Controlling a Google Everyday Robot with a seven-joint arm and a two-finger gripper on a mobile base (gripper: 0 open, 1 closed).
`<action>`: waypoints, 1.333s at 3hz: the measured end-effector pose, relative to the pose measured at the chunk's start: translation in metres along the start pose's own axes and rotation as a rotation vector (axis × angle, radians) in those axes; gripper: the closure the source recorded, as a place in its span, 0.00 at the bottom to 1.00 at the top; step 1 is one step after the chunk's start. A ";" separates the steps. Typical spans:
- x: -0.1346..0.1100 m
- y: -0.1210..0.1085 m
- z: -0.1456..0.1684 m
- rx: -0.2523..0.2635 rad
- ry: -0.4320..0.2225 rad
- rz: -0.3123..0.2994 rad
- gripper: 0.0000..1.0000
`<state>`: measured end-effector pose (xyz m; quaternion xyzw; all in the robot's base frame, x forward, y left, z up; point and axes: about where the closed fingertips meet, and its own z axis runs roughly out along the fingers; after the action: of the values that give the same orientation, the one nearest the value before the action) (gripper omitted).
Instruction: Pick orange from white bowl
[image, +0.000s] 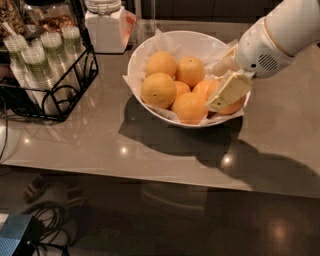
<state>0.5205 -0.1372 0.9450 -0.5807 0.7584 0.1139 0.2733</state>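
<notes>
Large, round, smooth-skinned orange (236, 106) at the right of the wide glossy white paper-lined bowl (200, 41), beside other oranges. Half hidden behind the cream-and-white gripper (225, 91), lowered into the bowl's right side against it. Jaws part open; cannot tell the grip.

A grey counter (100, 145) is shown in a dimly lit room, with a dark wall (200, 9) behind.

Small points of light and broad shadows are cast on the polished top. At the left a black wire rack (52, 117) is set, stacked with lidded cups (32, 57); a white jar (102, 32) is placed just behind it. Below the front edge a dark glossy floor (210, 225) is seen, with cables (47, 220) and a blue box (14, 239) at lower left. The gripper (224, 92) is held over the counter at upper right.
</notes>
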 end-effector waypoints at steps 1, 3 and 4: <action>0.001 -0.004 0.011 -0.014 -0.007 0.004 0.32; 0.003 -0.017 0.023 -0.023 -0.002 0.011 0.26; 0.006 -0.022 0.018 -0.014 0.040 0.015 0.25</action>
<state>0.5451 -0.1398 0.9295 -0.5789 0.7674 0.1097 0.2528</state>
